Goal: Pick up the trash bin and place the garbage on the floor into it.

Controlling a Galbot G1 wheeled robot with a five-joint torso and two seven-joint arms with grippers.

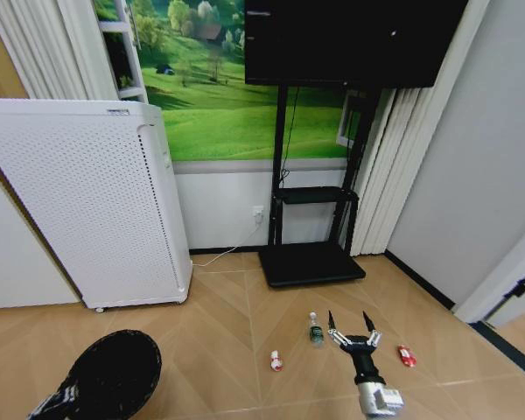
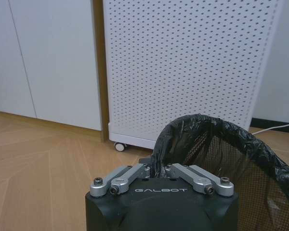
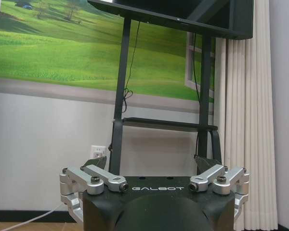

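Looking down from the head view: you face a room corner with a herringbone wooden floor.
Trash bin: the black mesh trash bin sits at the lower left of the head view, tilted, with its dark opening turned toward you.
Left tool: your left tool shows at the bin's lower rim; from here you cannot tell how its fingers stand.
Right tool: your right tool is at lower right, above the floor, its two dark fingers spread apart with nothing between them.
Garbage: a clear bottle with a green label lies just beside the right tool, on its left; one red-and-white piece lies farther left, another red piece lies to the tool's right.
Background: a tall white perforated appliance stands at left, and a black screen stand stands against the wall.
Left wrist view, left tool: its fingers are pressed together, pinching the trash bin at its near rim, where the black liner folds over the mesh.
Left wrist view, surroundings: the white appliance stands behind the bin, on the wooden floor.
Right wrist view, right tool: its linkages are spread wide, and both dark fingertips stand well apart, holding nothing.
Right wrist view, surroundings: the black stand and a meadow mural rise ahead, with a pale curtain beside them.
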